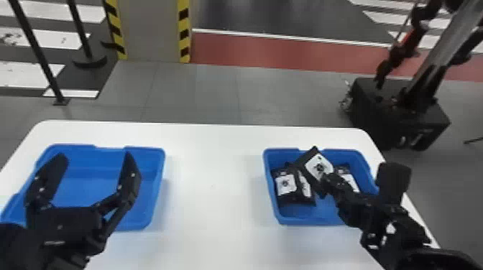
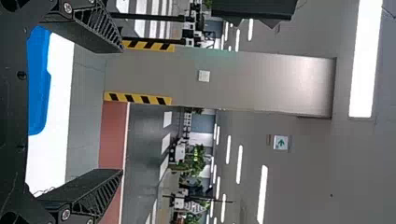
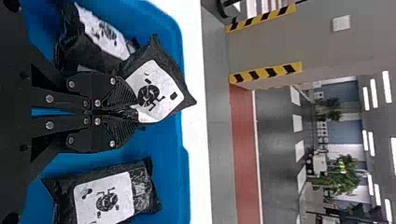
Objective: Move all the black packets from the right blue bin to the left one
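You can read no words: a white emblem label [image 3: 149,93] marks the black packet [image 3: 161,52] between your right fingers [image 1: 336,184]; beyond your left fingers [image 1: 128,181], a green arrow sign [image 2: 280,143].

A table [image 1: 212,186] stood in front of me. On it, one bin [image 1: 159,179] sat to my left and another bin [image 1: 269,179] sat to my right, well apart. In the right one, packets [image 1: 285,185] lay by the left side and one packet [image 1: 348,177] lay farther right. Between them, a tilted packet [image 1: 318,167] was in my right hand [image 1: 327,181]. Behind the table, poles [image 1: 32,46] stood left, with a post [image 1: 149,32] beside them and a machine [image 1: 399,107] to the right.
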`<act>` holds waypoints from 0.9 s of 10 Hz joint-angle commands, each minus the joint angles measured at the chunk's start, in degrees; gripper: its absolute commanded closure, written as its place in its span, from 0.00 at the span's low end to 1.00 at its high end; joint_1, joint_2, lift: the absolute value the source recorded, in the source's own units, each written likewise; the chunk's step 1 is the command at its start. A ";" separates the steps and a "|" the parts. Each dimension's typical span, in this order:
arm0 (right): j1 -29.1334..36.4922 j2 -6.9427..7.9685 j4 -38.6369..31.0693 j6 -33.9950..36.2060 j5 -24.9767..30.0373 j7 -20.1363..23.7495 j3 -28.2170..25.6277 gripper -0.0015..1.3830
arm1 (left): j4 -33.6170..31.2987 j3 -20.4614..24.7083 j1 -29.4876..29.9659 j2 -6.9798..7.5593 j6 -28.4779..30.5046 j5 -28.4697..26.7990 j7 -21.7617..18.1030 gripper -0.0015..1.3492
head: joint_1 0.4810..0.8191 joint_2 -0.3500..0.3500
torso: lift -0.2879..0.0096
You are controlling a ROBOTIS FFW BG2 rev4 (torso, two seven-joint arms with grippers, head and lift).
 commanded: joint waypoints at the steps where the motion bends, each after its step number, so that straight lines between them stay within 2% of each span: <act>1: 5.02 0.95 -7.57 -2.59 -2.13 -0.48 0.00 0.81 | 0.02 0.03 0.02 -0.01 -0.58 0.39 0.00 0.08 | 0.63 0.32 | 0.60; 2: 5.44 0.95 -9.54 -3.30 -3.62 1.19 0.18 0.81 | 0.02 0.03 -0.12 -0.01 -0.43 1.01 0.00 0.08 | 0.63 0.33 | 0.60; 3: 4.04 0.95 -8.69 -4.14 -5.91 5.06 0.79 0.81 | 0.02 -0.23 -0.40 -0.01 -0.58 2.15 0.00 0.08 | 0.63 0.35 | 0.60; 4: 1.51 0.95 -6.16 -4.28 -8.55 8.75 2.64 0.81 | 0.02 -0.67 -0.54 -0.01 -1.28 3.47 -0.08 0.08 | 0.63 0.39 | 0.60; 6: -3.98 0.95 -0.54 -4.70 -12.85 13.32 8.26 0.81 | 0.02 -2.52 -1.95 0.69 -0.43 7.77 -1.23 0.08 | 0.63 0.48 | 0.60; 8: -8.06 0.68 2.56 -4.70 -15.84 17.01 13.36 0.81 | -0.69 -4.01 -3.92 1.57 6.03 13.66 -3.69 0.09 | 0.63 0.58 | 0.60; 9: -9.32 -0.19 3.40 -4.56 -19.18 17.63 17.05 0.81 | -0.69 -3.66 -4.90 1.57 10.25 14.72 -5.71 0.09 | 0.63 0.60 | 0.60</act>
